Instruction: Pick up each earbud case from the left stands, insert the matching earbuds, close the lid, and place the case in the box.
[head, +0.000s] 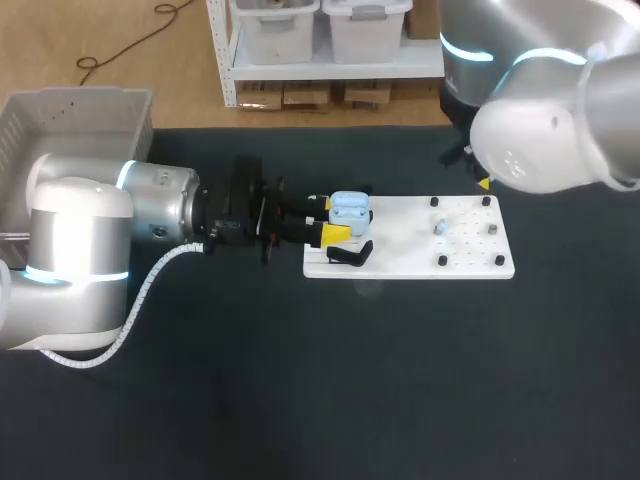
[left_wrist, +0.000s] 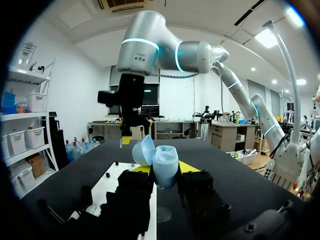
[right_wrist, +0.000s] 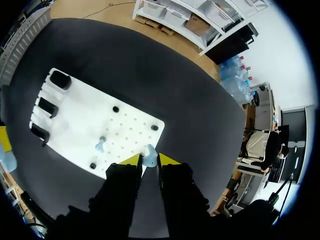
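1. Head view. Left gripper (head: 332, 218) reaching in from the left, clamped from two sides on a light blue plastic earbud case (head: 350, 208) with its lid open. Case held over the left end of a flat white perforated board (head: 410, 255), just beside a black stand (head: 350, 255). Loose pale blue earbud (head: 440, 228) lying on the board among black pegs. Right gripper (head: 484, 183) largely hidden under its own arm by the board's far right corner, only one yellow tip showing. Ribbed grey plastic box (head: 80, 110) at the far left of the dark table (head: 320, 400), well apart from the board.
2. Left wrist view. Yellow tips pressed against both sides of the case (left_wrist: 165, 167); domed lid (left_wrist: 142, 150) tilted open. Board (left_wrist: 117, 177) below and ahead.
3. Right wrist view. Right gripper (right_wrist: 150, 160) pinched narrowly on a held pale blue earbud (right_wrist: 149, 154), both tips touching it, over the board's near edge (right_wrist: 80, 115). Loose earbud (right_wrist: 100, 146) near, resting on the board. Three black stands (right_wrist: 47, 106) in a row at the far end.
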